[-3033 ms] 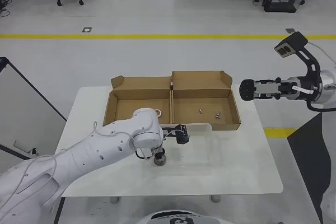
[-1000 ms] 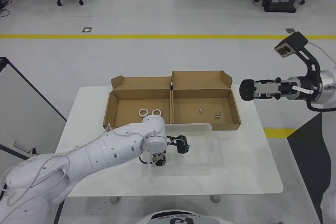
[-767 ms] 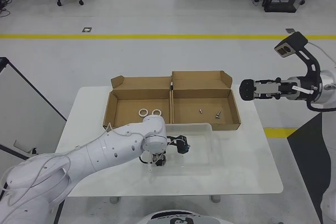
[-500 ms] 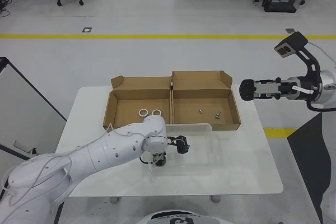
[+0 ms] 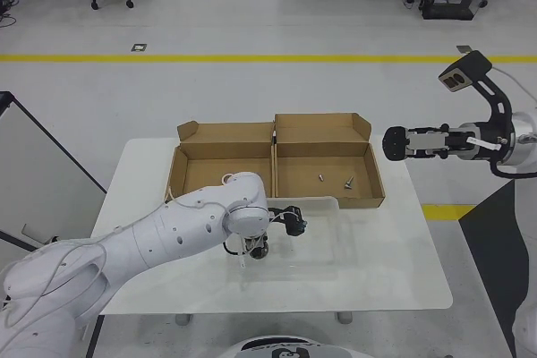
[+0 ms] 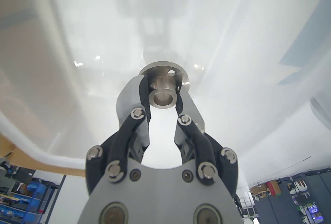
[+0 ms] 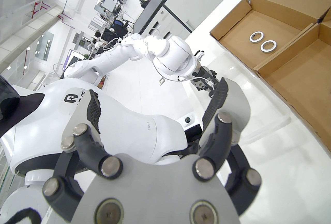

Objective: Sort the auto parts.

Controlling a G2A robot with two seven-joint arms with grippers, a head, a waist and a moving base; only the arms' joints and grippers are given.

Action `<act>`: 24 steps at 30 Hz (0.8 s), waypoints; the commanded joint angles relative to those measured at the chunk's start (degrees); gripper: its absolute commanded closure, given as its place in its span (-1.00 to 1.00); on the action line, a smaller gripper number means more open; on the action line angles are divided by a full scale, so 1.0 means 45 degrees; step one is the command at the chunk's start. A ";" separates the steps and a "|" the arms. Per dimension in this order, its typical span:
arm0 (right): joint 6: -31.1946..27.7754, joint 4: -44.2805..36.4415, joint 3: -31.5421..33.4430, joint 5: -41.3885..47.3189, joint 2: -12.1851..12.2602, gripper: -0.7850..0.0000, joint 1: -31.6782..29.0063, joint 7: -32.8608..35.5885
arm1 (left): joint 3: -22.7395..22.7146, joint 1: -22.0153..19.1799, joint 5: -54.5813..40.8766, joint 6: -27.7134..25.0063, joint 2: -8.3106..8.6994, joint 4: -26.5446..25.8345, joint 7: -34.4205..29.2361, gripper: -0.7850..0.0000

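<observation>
My left gripper (image 6: 162, 95) is shut on a metal flanged bushing (image 6: 163, 89), held just above the floor of a clear plastic tray (image 5: 327, 234). From above, that gripper (image 5: 258, 250) sits at the tray's left end, in front of the cardboard box. The box's left compartment (image 5: 217, 174) holds two white rings (image 7: 262, 41); the right compartment (image 5: 327, 174) holds small bolts (image 5: 348, 183). My right gripper (image 7: 157, 111) is open and empty, hanging in the air off the table's right side (image 5: 396, 143), level with the box.
The white table (image 5: 376, 277) has bare surface to the right of the tray and along its front edge. The box's raised back flaps (image 5: 277, 130) stand at the far side. A dark-framed panel (image 5: 36, 179) stands to the left of the table.
The left arm has shifted slightly toward the box with the bushing in its gripper, now hiding the right ring from above. The right arm has not moved.
</observation>
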 commanded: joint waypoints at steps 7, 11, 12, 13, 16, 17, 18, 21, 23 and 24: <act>0.0000 0.0001 -0.0001 0.0001 0.0000 -1.00 0.0000 0.0000 | -0.0112 -0.0990 -0.0960 0.0347 0.0505 -0.1459 -0.0340 1.00; 0.0000 0.0001 -0.0001 0.0001 0.0000 -1.00 0.0000 0.0000 | -0.0112 -0.0990 -0.0960 0.0347 0.0505 -0.1459 -0.0340 1.00; 0.0000 0.0001 -0.0001 0.0001 0.0000 -1.00 0.0000 0.0000 | -0.0112 -0.0990 -0.0960 0.0347 0.0505 -0.1459 -0.0340 1.00; 0.0000 0.0001 -0.0001 0.0001 0.0000 -1.00 0.0000 0.0000 | -0.0112 -0.0990 -0.0960 0.0347 0.0505 -0.1459 -0.0340 1.00; 0.0000 0.0001 -0.0001 0.0001 0.0000 -1.00 0.0000 0.0000 | -0.0433 -0.0747 -0.0991 0.0644 0.0615 -0.1045 0.0421 1.00; 0.0000 0.0001 -0.0001 0.0001 0.0000 -1.00 0.0000 0.0000 | -0.0726 -0.0675 -0.1199 0.0749 0.0707 -0.0941 0.0778 1.00; 0.0000 0.0001 -0.0001 0.0001 0.0000 -1.00 0.0000 0.0000 | -0.1008 -0.0585 -0.1427 0.0687 0.0829 -0.0878 0.1016 1.00; 0.0000 0.0001 -0.0001 0.0001 0.0000 -1.00 0.0000 0.0000 | -0.2019 -0.0144 -0.2305 0.0283 0.1308 -0.0724 0.1749 1.00; 0.0000 0.0001 -0.0001 0.0001 0.0000 -1.00 0.0000 0.0000 | -0.2768 0.0261 -0.2695 0.0093 0.1684 -0.0598 0.2218 1.00; 0.0000 0.0001 -0.0001 0.0001 0.0000 -1.00 0.0000 0.0000 | -0.3132 0.0529 -0.2973 -0.0090 0.1867 -0.0620 0.2484 1.00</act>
